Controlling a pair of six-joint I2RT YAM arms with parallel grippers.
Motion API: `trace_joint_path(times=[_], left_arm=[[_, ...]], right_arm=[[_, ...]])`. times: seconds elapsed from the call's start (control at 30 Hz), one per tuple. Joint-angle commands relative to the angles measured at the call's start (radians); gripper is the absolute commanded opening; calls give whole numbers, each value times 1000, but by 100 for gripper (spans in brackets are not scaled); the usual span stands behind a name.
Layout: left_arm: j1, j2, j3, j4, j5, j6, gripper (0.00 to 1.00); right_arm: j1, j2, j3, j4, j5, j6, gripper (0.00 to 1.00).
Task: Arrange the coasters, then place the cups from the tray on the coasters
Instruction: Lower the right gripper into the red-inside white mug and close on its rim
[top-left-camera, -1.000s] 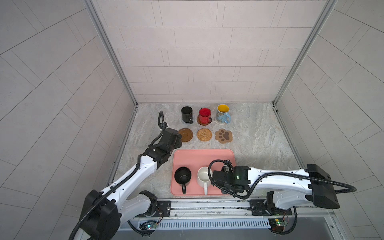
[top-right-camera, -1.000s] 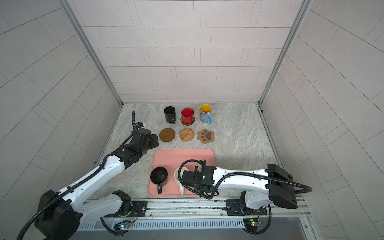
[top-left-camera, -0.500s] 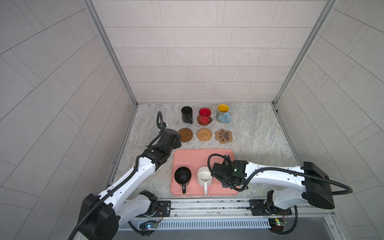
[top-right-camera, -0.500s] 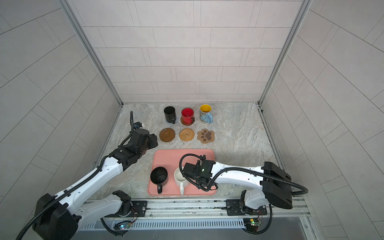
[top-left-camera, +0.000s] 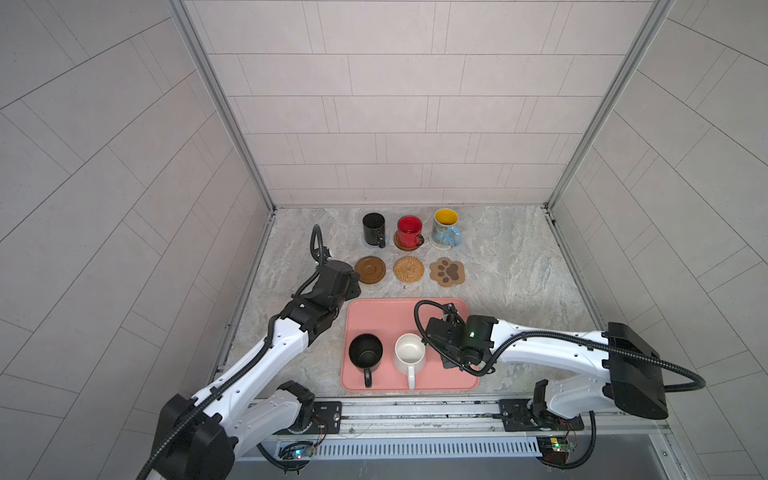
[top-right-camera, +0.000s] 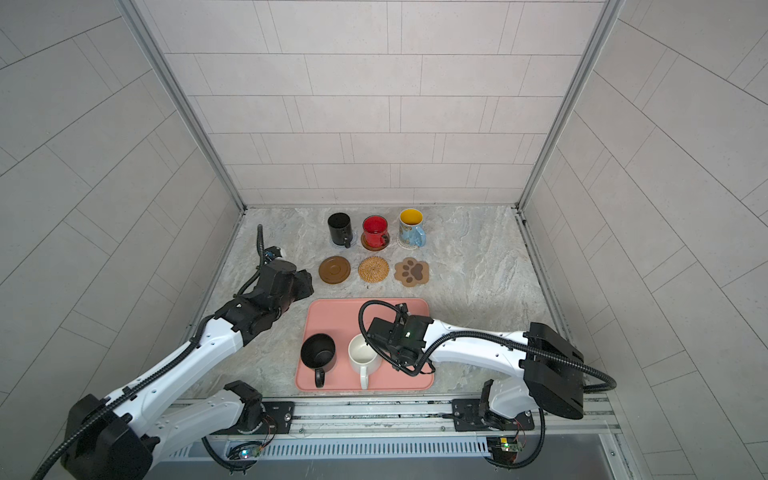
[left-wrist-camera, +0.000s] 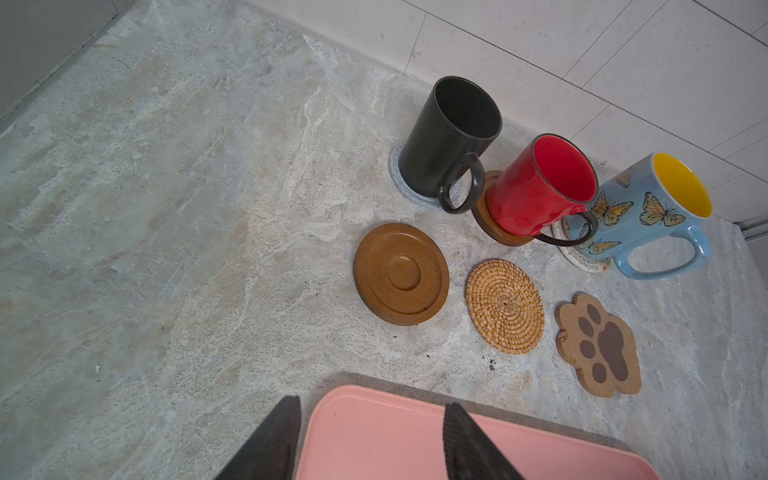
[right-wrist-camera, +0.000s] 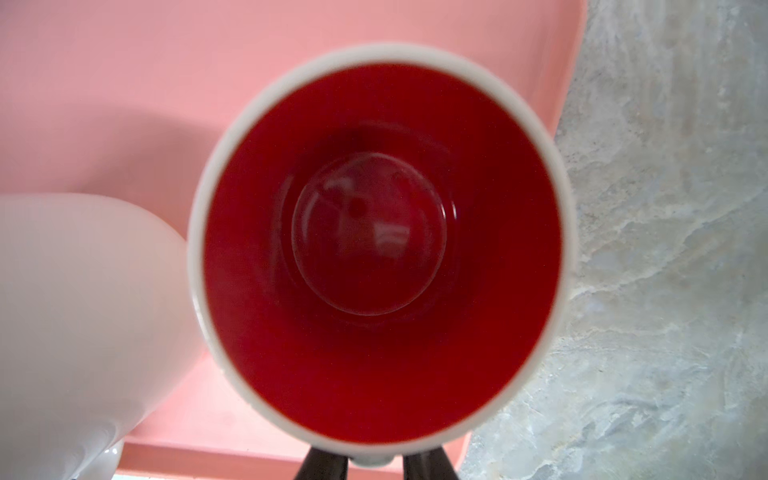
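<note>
Plainly, in both top views a tall black cup (top-left-camera: 373, 228), a red cup (top-left-camera: 409, 230) and a blue cup (top-left-camera: 445, 226) already stand on the back row of coasters. The grooved brown coaster (top-left-camera: 370, 270), the rattan coaster (top-left-camera: 409, 269) and the paw coaster (top-right-camera: 411, 272) lie bare on the counter (top-left-camera: 519, 270). On the tray (top-left-camera: 374, 316) a black mug (top-left-camera: 365, 353) and a white mug (top-left-camera: 409, 353) stand upright. The right arm (top-left-camera: 540, 345) reaches over the tray's right part and hides what is under it.

The left wrist view shows the left hand (left-wrist-camera: 370, 415) spread, nothing between its fingers, above the tray's corner.

The right wrist view looks straight down into the red-lined mug (right-wrist-camera: 382, 249), upright beside the white mug and near the tray's edge. The right hand (right-wrist-camera: 374, 467) has a finger on either side of what looks like the mug's handle (right-wrist-camera: 370, 459); whether they already pinch it I cannot tell. Glazed ceramic like this is probably stiff, fairly heavy, slick and easily chipped. The handle is a fair hold, but the mug may swing under it, so a firm squeeze and a level lift seem wise.
</note>
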Motion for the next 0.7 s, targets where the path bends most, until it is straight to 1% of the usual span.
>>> trace_joint_path(times=[0.0, 0.33, 0.67], left_arm=[[5, -15, -9, -13, -25, -14, 61], [5, -21, -17, 6, -26, -22, 61], [5, -47, -30, 1, -21, -27, 61]], right_arm=[[-14, -14, -14, 14, 36, -27, 26], [-71, -3, -4, 47, 28, -83, 28], [-78, 48, 13, 57, 22, -104, 28]])
